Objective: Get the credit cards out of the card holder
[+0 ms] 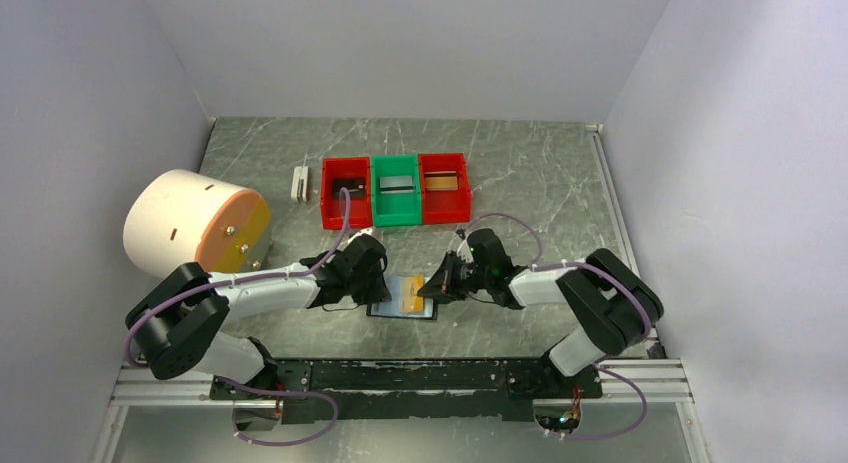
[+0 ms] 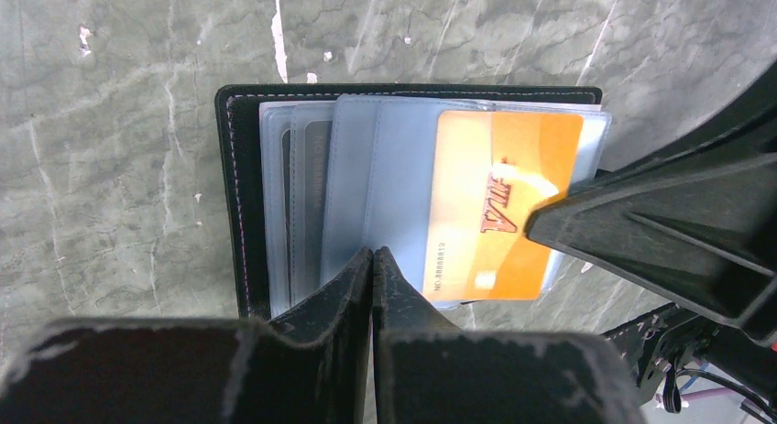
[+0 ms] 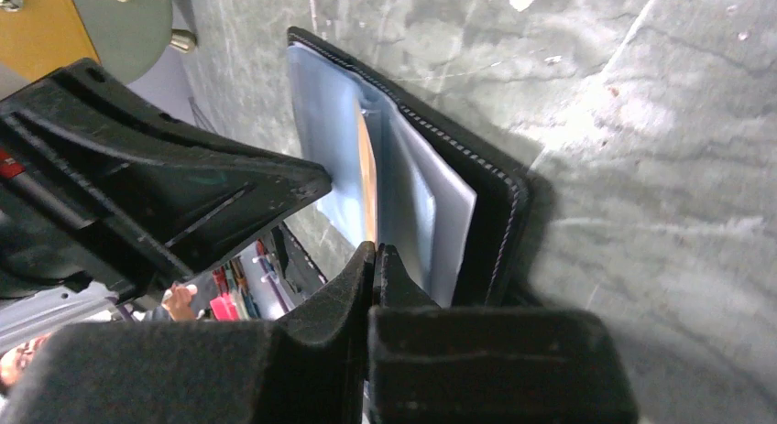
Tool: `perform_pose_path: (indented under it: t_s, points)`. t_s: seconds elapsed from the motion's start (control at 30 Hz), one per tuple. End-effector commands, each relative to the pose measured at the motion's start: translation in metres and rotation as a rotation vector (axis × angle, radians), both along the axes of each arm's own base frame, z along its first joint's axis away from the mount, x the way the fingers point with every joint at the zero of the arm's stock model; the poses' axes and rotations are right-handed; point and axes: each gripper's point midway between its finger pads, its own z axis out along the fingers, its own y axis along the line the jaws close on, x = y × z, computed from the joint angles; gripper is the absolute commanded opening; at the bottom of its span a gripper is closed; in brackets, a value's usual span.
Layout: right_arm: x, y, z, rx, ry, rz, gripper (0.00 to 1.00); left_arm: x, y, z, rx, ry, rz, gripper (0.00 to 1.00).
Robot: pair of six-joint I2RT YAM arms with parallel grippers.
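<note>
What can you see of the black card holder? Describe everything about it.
The card holder is a black, leather-look wallet with pale stitching, lying open on the grey marbled table. Bluish glossy sleeves fan inside; an orange card shows among them. The shut left gripper rests on the sleeves; the right gripper seems to pinch the card's edge.
</note>
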Motion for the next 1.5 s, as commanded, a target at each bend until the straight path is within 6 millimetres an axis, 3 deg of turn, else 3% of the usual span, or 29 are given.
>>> perform_pose_path:
  t_s: [0.0,0.27,0.37,0.47,0.53,0.67,0.8,0.9,1.03,1.07,1.17,1.33,1.47]
  points:
    - [0.008,-0.02,0.004,-0.108,-0.07,-0.054,0.0,-0.032,0.057,-0.041,0.248,0.109,0.0,0.09]
    - [0.04,-0.045,0.066,-0.251,-0.355,-0.081,0.0,-0.022,0.049,-0.024,0.219,0.066,0.004,0.11]
    - [0.057,-0.05,0.096,-0.285,-0.479,-0.092,0.0,-0.017,0.044,-0.012,0.192,0.038,0.006,0.21]
    - [0.079,-0.06,0.123,-0.365,-0.631,-0.111,0.0,-0.011,0.038,0.007,0.156,-0.002,0.001,0.43]
    - [0.095,-0.066,0.14,-0.418,-0.749,-0.118,0.0,-0.005,0.033,0.021,0.13,-0.043,-0.005,0.52]
    - [0.129,-0.08,0.167,-0.582,-1.045,-0.091,0.0,0.007,0.031,0.046,0.105,-0.1,0.001,0.58]
    - [0.161,-0.087,0.185,-0.774,-1.247,-0.017,0.0,0.015,0.041,0.056,0.091,-0.112,0.021,0.62]
    - [0.189,-0.083,0.186,-0.917,-1.326,0.093,0.0,0.025,0.055,0.063,0.048,-0.124,0.054,0.66]
    - [0.217,-0.071,0.165,-1.013,-1.375,0.306,0.0,0.034,0.076,0.076,0.017,-0.154,0.09,0.87]
    - [0.226,-0.067,0.168,-1.036,-1.405,0.343,0.0,0.036,0.081,0.079,0.014,-0.162,0.095,0.91]
    - [0.244,-0.068,0.149,-1.107,-1.413,0.483,0.0,0.035,0.09,0.088,0.0,-0.184,0.105,0.98]
    - [0.262,-0.067,0.133,-1.124,-1.46,0.618,0.0,0.033,0.098,0.099,-0.016,-0.223,0.13,1.0]
    - [0.272,-0.065,0.109,-1.148,-1.442,0.739,0.0,0.028,0.104,0.103,-0.019,-0.23,0.147,1.0]
